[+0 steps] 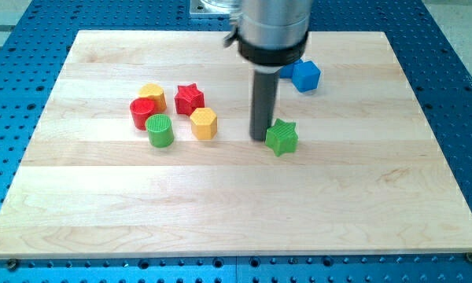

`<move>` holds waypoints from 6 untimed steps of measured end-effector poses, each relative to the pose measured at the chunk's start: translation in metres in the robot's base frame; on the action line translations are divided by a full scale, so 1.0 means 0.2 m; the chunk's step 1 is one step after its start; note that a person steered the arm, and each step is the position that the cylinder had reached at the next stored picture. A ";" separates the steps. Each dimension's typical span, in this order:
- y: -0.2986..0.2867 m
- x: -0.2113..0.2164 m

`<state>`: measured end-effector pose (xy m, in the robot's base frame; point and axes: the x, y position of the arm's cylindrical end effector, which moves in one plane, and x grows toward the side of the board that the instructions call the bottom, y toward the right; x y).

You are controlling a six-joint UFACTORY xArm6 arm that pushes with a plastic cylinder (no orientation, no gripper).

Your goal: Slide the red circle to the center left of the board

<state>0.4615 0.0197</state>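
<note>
The red circle (142, 112) sits left of the board's middle, in a cluster. A yellow block (153, 95) touches it above, and a green cylinder (160, 130) touches it at the lower right. A red star (189, 98) and a yellow hexagon (204, 123) lie just to the right. My tip (258, 138) rests near the board's centre, right beside a green star (282, 137) on its left. The tip is well to the right of the red circle.
A blue cube (305, 75) lies at the upper right of the rod, with another blue block (287, 69) partly hidden behind the rod. The wooden board (236, 228) lies on a blue perforated table.
</note>
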 end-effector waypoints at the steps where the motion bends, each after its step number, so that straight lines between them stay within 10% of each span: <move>1: -0.26 0.10; 3: -0.42 -0.22; 6: -1.17 -0.13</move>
